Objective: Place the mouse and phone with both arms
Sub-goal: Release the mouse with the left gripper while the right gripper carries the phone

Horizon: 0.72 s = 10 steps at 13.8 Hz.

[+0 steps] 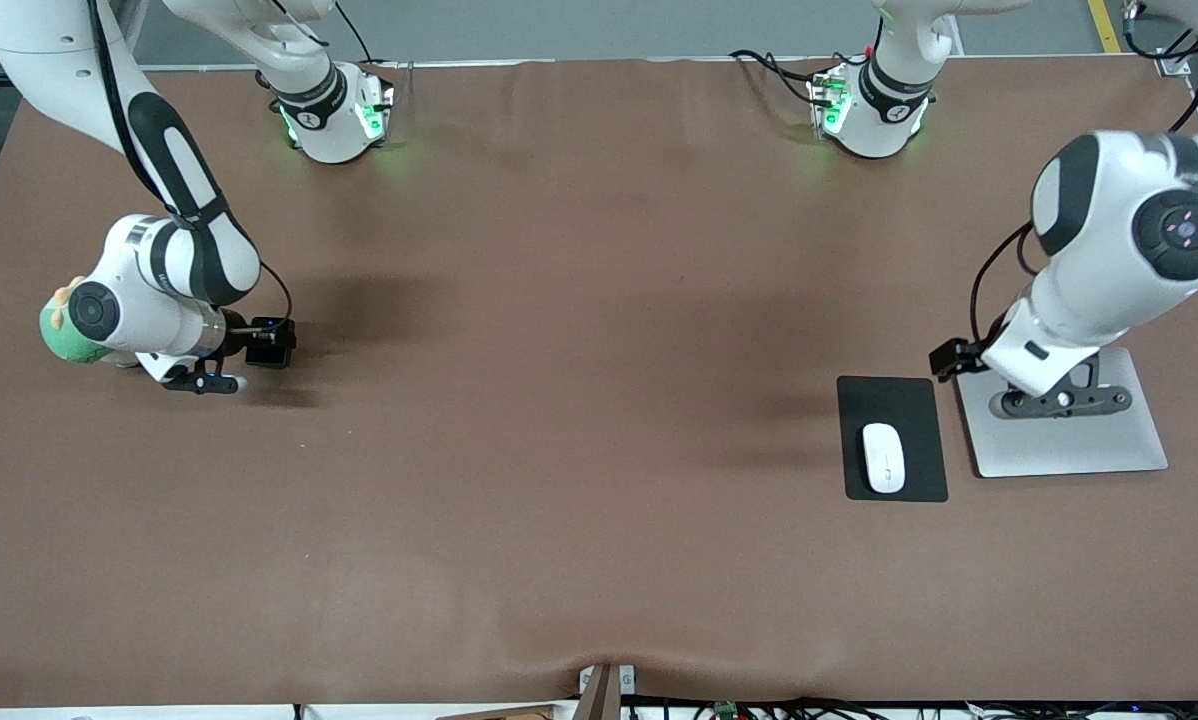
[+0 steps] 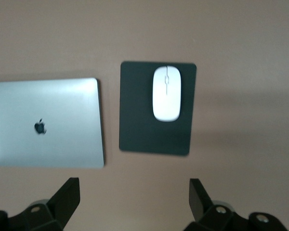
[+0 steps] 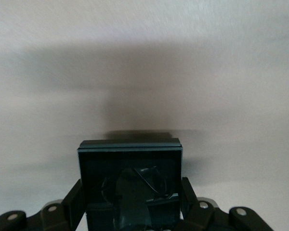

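a brown cloth-covered table (image 1: 579,420) is seen filling the view, lit from above w/ soft shadows cast on it. grey floor (image 1: 599,30) w/ a yellow line (image 1: 1104,25) is seen past its edge; cables (image 1: 789,708) along the near edge.

Matt brown cloth-like table cover (image 1: 559,450), smooth w/ slight ripples. Mouse (image 1: 884,457): smooth white plastic, soft sheen. Mat (image 1: 909,400): matt black. Laptop (image 1: 1069,440): brushed silver metal look. Phone (image 3: 130,183): glossy black, reflective.
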{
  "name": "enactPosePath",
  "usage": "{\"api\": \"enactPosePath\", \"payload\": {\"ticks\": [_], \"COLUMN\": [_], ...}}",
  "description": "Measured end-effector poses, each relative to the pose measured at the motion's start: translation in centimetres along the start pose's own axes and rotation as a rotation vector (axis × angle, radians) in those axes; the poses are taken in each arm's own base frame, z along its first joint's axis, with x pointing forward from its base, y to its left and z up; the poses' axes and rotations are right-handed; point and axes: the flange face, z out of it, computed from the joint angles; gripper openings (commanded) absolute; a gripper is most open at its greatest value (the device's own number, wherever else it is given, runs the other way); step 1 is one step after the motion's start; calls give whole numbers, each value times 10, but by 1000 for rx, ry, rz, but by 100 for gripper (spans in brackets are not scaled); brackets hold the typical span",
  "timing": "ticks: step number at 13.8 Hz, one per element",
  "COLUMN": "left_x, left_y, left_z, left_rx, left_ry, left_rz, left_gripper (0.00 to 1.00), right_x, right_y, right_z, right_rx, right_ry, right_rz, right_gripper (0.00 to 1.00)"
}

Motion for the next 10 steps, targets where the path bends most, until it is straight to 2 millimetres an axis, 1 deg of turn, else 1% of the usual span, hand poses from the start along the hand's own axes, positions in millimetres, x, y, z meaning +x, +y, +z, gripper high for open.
{"api": "enactPosePath", "payload": {"ticks": [2,3,4,5,7,9,10], "left_x": [-9,-12,-13,-13,-13,-18,-21], "left_y": [4,3,2,0,-1,-4,-5], "left_z": [-36,-51,-64,-76,-91,-99,-102], "left_rx": [-16,-19,-19,-21,-22,-17,-15], "left_ry": [-25,-29,-27,-19,-16,-50,-62], "left_rz": [35,43,48,47,44,42,40], "left_gripper": [100,100,100,100,100,100,100], "right_x": [-7,-8,-8,-8,-8,-6,-2], "right_y": [4,5,6,8,9,10,10], "right_z": [10,10,10,10,10,7,2], "right_rx": [-5,-6,-5,-5,-4,-3,1], "right_ry": [16,20,21,21,20,19,8], "right_rz": [-7,-9,-9,-10,-9,-9,-10], "right_gripper": [0,0,41,99,100,100,100]}}
